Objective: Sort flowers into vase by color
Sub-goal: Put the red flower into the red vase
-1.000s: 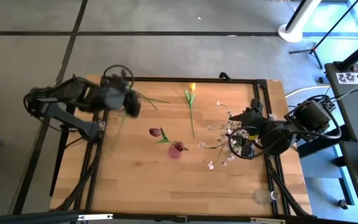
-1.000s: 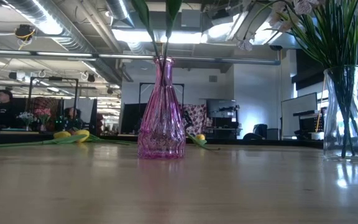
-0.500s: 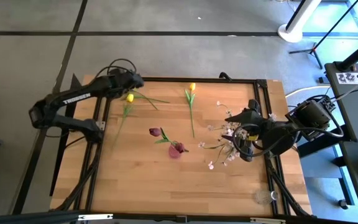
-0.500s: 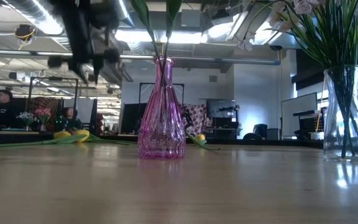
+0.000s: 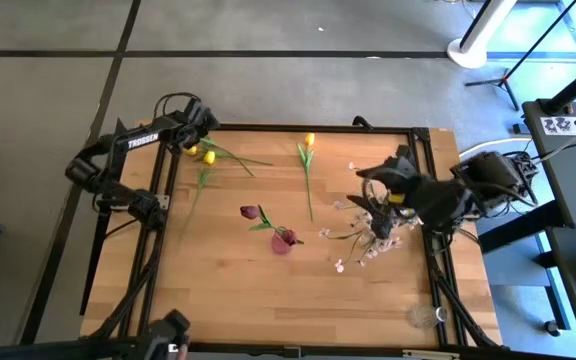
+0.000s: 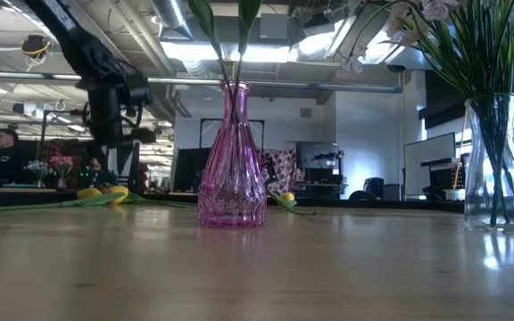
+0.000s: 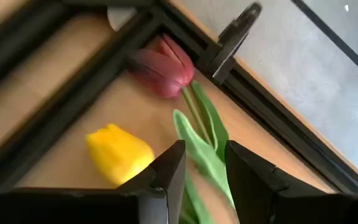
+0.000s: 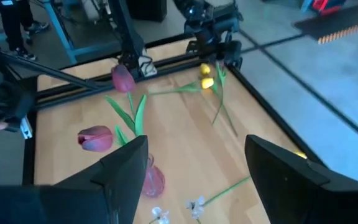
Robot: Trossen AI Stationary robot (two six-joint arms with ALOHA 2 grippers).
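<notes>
A black frame (image 5: pixel 268 128) edged the wooden table (image 5: pixel 238 290), and a clamp on its rail stood just beyond the flowers at the far left corner. A pink vase (image 5: pixel 284 241) stood mid-table with two maroon tulips (image 5: pixel 251 212) in it; a clear vase (image 6: pixel 493 160) at the right held the blossom sprays (image 5: pixel 363 225). People sat in the room behind.

The left gripper (image 5: pixel 190 137) hung over the far left corner, jaws slightly spread and pinching nothing. Just ahead of its fingers (image 7: pixel 166 171) lay a yellow tulip (image 7: pixel 119 154) and a maroon one (image 7: pixel 163 65), their green stems running between and under the jaws. Whether they touched the stems could not be told.

The right gripper (image 5: pixel 376 187) hovered above the sprays, jaws spread wide and empty.

Loose on the table: two yellow tulips at the far left, one yellow (image 5: pixel 308 141) at far centre, one maroon in the corner.
</notes>
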